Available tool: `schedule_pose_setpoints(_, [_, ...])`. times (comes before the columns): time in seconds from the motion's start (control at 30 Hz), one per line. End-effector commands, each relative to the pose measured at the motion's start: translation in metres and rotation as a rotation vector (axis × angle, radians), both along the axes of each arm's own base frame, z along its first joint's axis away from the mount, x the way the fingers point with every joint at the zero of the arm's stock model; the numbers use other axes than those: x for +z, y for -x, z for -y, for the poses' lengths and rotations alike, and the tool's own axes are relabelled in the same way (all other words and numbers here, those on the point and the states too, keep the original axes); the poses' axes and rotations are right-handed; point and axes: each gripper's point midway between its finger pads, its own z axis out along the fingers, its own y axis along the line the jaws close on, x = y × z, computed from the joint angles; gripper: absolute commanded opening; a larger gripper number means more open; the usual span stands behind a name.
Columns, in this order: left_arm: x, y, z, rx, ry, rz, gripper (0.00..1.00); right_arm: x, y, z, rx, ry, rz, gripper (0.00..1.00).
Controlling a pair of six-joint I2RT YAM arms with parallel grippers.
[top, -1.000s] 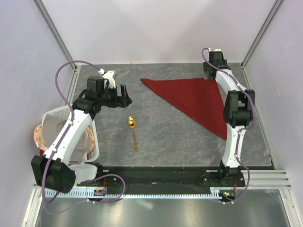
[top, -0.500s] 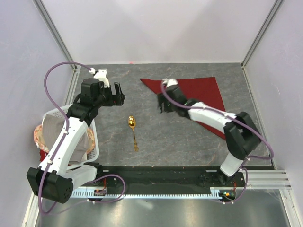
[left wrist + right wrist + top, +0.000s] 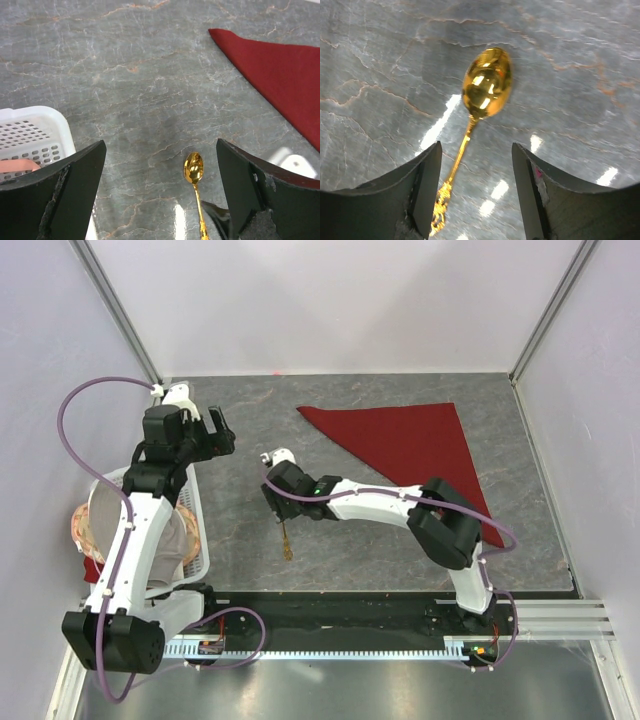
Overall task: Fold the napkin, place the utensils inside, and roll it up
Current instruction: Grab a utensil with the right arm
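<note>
The maroon napkin (image 3: 420,440) lies folded into a triangle at the back right of the table; one corner of the napkin (image 3: 280,70) shows in the left wrist view. A gold spoon (image 3: 487,82) lies flat left of it, bowl pointing away from the arm bases. My right gripper (image 3: 280,502) hovers right over the spoon and hides its bowl from above. The right gripper (image 3: 476,150) is open, its jaws on either side of the thin handle, which lies close to the left finger. My left gripper (image 3: 215,430) is open and empty, back left of the spoon (image 3: 193,167).
A white perforated basket (image 3: 195,540) sits at the table's left edge under the left arm, holding a grey-beige cloth (image 3: 120,520). The basket's corner (image 3: 30,135) shows in the left wrist view. Slanted frame posts stand at the two back corners.
My right arm swung from the far right corner across the napkin to above the spoon, and its jaws narrowed. The left gripper drew back to the left, away from the spoon.
</note>
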Motion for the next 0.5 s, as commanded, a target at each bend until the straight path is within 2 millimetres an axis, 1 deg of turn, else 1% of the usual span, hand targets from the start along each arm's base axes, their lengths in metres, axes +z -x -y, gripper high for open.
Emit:
schedule_pose_setpoints(0.0, [0.018,0.001,-0.005,0.026,-0.003,0.067,0.99,-0.013,0.008,-0.017,0.019,0.049,-0.002,0.64])
schedule_pose_setpoints(0.07, [0.019,0.001,-0.004,0.021,-0.002,0.070,0.98,-0.021,0.010,-0.019,0.021,0.064,-0.008,0.61])
schedule_pose_setpoints(0.13, [0.017,0.001,-0.002,0.009,0.005,0.065,0.99,-0.024,0.011,-0.022,0.033,0.075,-0.005,0.60])
schedule_pose_setpoints(0.3, [0.018,0.001,0.002,-0.011,0.016,0.064,0.98,-0.033,0.014,-0.022,0.039,0.112,-0.002,0.57])
schedule_pose_setpoints(0.33, [0.019,0.001,0.003,-0.012,0.017,0.069,0.98,-0.041,0.015,-0.021,0.040,0.128,-0.009,0.56])
schedule_pose_setpoints(0.43, [0.019,0.001,0.003,-0.016,0.019,0.067,0.98,-0.050,0.017,-0.019,0.045,0.161,-0.013,0.51])
schedule_pose_setpoints(0.47, [0.019,0.001,0.004,-0.019,0.021,0.069,0.98,-0.053,0.016,-0.015,0.036,0.182,-0.013,0.50])
